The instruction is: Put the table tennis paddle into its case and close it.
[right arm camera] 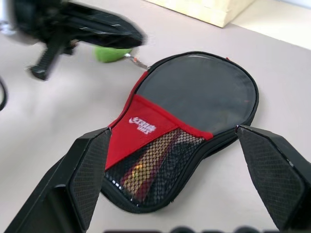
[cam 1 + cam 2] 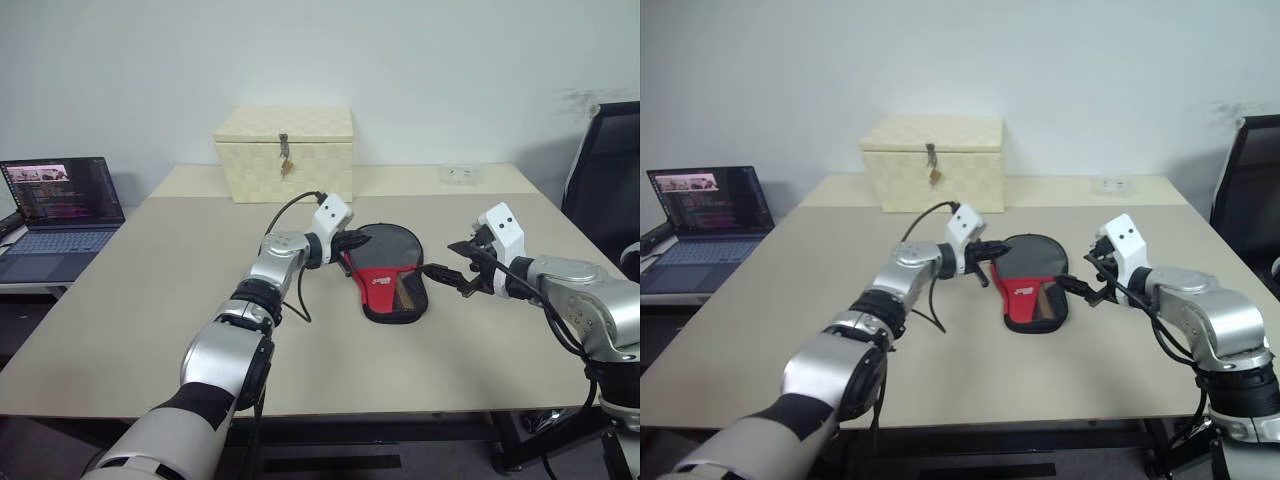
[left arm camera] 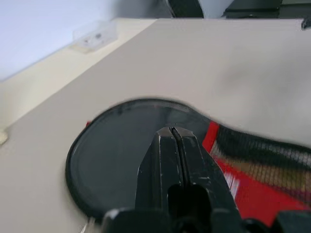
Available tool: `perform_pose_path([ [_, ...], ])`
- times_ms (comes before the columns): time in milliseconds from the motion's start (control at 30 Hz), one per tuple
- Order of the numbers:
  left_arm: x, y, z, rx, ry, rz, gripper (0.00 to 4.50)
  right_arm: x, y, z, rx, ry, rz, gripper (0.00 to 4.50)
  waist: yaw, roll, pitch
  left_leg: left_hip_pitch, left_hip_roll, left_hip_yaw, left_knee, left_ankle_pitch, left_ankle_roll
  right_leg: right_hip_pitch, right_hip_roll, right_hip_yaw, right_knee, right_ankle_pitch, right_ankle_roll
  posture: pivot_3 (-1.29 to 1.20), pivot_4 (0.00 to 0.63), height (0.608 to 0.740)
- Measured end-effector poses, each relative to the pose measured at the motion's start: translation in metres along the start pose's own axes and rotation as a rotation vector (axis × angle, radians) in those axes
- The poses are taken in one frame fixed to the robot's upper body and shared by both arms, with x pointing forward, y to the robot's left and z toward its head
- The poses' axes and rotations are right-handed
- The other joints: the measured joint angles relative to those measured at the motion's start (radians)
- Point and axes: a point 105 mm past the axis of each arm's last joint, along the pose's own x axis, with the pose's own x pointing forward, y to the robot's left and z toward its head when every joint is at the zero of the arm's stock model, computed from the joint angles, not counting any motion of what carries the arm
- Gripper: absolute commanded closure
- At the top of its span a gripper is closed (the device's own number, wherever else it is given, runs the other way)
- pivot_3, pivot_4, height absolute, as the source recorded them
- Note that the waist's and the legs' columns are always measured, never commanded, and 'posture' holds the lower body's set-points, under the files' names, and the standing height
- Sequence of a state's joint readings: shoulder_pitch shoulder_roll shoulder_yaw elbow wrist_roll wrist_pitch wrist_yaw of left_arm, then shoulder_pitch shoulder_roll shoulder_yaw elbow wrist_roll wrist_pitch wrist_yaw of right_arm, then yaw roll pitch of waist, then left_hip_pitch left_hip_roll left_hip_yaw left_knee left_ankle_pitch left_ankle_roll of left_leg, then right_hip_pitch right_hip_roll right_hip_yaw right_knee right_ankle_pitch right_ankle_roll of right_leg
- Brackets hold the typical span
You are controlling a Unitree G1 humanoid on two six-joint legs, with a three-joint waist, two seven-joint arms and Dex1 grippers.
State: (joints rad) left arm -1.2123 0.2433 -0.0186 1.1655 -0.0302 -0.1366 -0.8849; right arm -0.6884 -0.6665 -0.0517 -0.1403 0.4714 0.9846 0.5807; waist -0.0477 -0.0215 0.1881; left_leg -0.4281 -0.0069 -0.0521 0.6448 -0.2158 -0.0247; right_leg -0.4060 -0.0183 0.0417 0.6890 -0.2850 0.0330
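Observation:
The case (image 2: 385,272) lies flat in the middle of the table, black with a red panel (image 1: 138,128) and a mesh pocket. Through the mesh shows the wooden, red-marked handle of the table tennis paddle (image 1: 146,167); I cannot tell whether the round dark face is the paddle or the cover. A green pompom pull (image 1: 114,52) sits at the case's left edge. My left gripper (image 2: 365,243) hovers shut over that edge, with nothing seen between its fingers (image 3: 165,150). On the right of the case, near the handle end, my right gripper (image 2: 440,258) stands wide open and apart from it.
A cream woven box (image 2: 285,150) with a metal latch stands at the back of the table. An open laptop (image 2: 60,205) sits on a lower surface to the left. A black chair (image 2: 610,170) is at the right edge. A small clear box (image 2: 460,174) lies far back.

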Motion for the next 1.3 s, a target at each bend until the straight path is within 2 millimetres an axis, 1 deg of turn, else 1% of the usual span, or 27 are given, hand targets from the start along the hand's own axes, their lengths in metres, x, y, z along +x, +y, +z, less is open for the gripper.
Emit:
perform_pose_path([
  [33,-0.010,0.004,-0.005,-0.018,-0.012,0.005,4.48,0.006,-0.003,-0.003,0.020,0.008,-0.012,0.00,-0.002,0.000,0.000,0.000,0.000,0.000,0.000,0.000,0.000,0.000,0.000,0.000,0.000,0.000,0.000,0.00,0.150,0.740],
  [67,-0.026,0.009,-0.011,-0.040,-0.028,0.006,4.48,0.015,-0.006,-0.006,0.046,0.018,-0.021,0.00,-0.011,0.000,0.000,0.002,0.001,0.001,-0.001,0.000,0.000,0.000,0.000,0.002,0.001,0.000,0.000,0.00,0.150,0.740],
  [100,-0.038,0.011,-0.016,-0.057,-0.033,0.002,4.48,0.020,-0.011,-0.012,0.057,0.036,-0.042,0.00,-0.013,0.000,0.000,0.002,0.001,0.001,-0.001,0.000,0.000,0.000,0.000,0.002,0.002,0.000,-0.001,0.00,0.150,0.740],
  [133,-0.056,0.012,-0.022,-0.068,-0.035,-0.007,4.48,0.029,-0.016,-0.020,0.058,0.062,-0.069,0.00,-0.016,0.000,0.000,0.003,0.001,0.001,0.000,0.000,0.000,0.000,0.000,0.003,0.003,0.000,-0.001,0.00,0.150,0.740],
  [233,-0.097,0.010,-0.035,-0.103,-0.005,-0.023,4.48,0.044,-0.031,-0.044,0.057,0.133,-0.134,0.00,-0.011,0.001,0.000,0.003,0.001,0.000,0.000,0.000,0.000,-0.001,0.000,0.002,0.004,-0.001,-0.002,0.00,0.150,0.740],
  [267,-0.104,0.009,-0.034,-0.111,-0.003,-0.024,4.48,0.046,-0.034,-0.050,0.064,0.144,-0.148,0.00,-0.008,0.001,0.000,0.003,0.001,0.000,0.000,0.000,0.000,-0.001,0.000,0.001,0.004,-0.001,-0.002,0.00,0.150,0.740],
  [333,-0.122,0.009,-0.028,-0.094,0.005,-0.009,4.48,0.060,-0.038,-0.053,0.100,0.144,-0.162,0.00,-0.006,0.001,0.000,0.003,0.000,0.000,0.000,0.000,0.000,0.000,-0.001,0.001,0.005,-0.001,-0.001,0.00,0.150,0.740],
  [400,-0.134,0.010,-0.020,-0.075,0.011,0.016,4.48,0.069,-0.041,-0.055,0.140,0.139,-0.180,0.00,-0.002,0.001,0.000,0.003,0.000,-0.001,0.001,0.000,0.000,0.000,-0.001,0.001,0.006,-0.001,-0.001,0.00,0.150,0.740],
  [467,-0.139,0.010,-0.014,-0.069,0.006,0.037,4.48,0.074,-0.045,-0.057,0.171,0.138,-0.197,0.00,0.008,0.001,0.000,0.003,0.000,-0.001,0.001,0.000,0.000,0.000,-0.001,0.000,0.006,-0.001,-0.001,0.00,0.150,0.740],
  [567,-0.146,0.004,-0.017,-0.079,0.025,0.051,4.48,0.080,-0.050,-0.063,0.237,0.149,-0.217,0.00,0.007,0.001,0.000,0.004,0.000,0.000,0.001,0.000,0.000,0.000,-0.001,0.001,0.007,-0.001,-0.001,0.00,0.150,0.740],
  [667,-0.148,-0.001,-0.021,-0.089,0.041,0.062,4.48,0.083,-0.049,-0.075,0.259,0.181,-0.213,0.00,0.007,0.001,0.000,0.004,0.000,-0.001,0.001,0.000,0.000,0.000,-0.001,0.000,0.007,-0.001,-0.002,0.00,0.150,0.740],
  [767,-0.147,-0.002,-0.016,-0.088,0.031,0.071,4.48,0.084,-0.048,-0.077,0.256,0.191,-0.193,0.00,0.006,0.001,0.000,0.004,0.000,0.000,0.001,0.000,0.000,0.000,-0.001,0.001,0.007,-0.001,-0.002,0.00,0.150,0.740],
  [833,-0.147,-0.002,-0.014,-0.079,0.026,0.077,4.48,0.086,-0.043,-0.077,0.243,0.199,-0.165,0.00,0.005,0.001,0.000,0.005,0.001,0.000,0.001,0.000,0.000,0.001,-0.001,0.001,0.007,-0.001,-0.002,0.00,0.150,0.740],
  [1000,-0.148,-0.002,-0.016,-0.092,0.034,0.086,4.48,0.097,-0.026,-0.075,0.229,0.202,-0.100,0.00,-0.009,0.000,0.000,0.007,0.001,0.001,0.001,0.000,0.000,0.001,-0.001,0.002,0.009,-0.001,-0.002,0.00,0.150,0.740],
  [1100,-0.148,-0.002,-0.016,-0.094,0.032,0.093,4.50,0.107,-0.013,-0.071,0.206,0.204,-0.070,0.55,-0.022,0.000,0.000,0.009,0.002,0.002,0.000,0.000,0.000,0.002,-0.001,0.004,0.009,-0.001,-0.002,0.00,0.150,0.740],
  [1233,-0.148,-0.002,-0.016,-0.095,0.031,0.093,4.50,0.116,-0.005,-0.069,0.207,0.207,-0.048,1.84,-0.035,0.000,0.000,0.010,0.002,0.002,0.000,0.000,0.000,0.003,-0.001,0.004,0.009,-0.001,-0.002,0.00,0.150,0.740],
  [1300,-0.148,-0.002,-0.016,-0.094,0.032,0.093,4.50,0.118,-0.001,-0.069,0.211,0.211,-0.037,2.58,-0.037,0.000,0.000,0.011,0.002,0.002,0.000,0.000,0.000,0.003,-0.001,0.004,0.010,-0.001,-0.002,0.00,0.150,0.740],
])
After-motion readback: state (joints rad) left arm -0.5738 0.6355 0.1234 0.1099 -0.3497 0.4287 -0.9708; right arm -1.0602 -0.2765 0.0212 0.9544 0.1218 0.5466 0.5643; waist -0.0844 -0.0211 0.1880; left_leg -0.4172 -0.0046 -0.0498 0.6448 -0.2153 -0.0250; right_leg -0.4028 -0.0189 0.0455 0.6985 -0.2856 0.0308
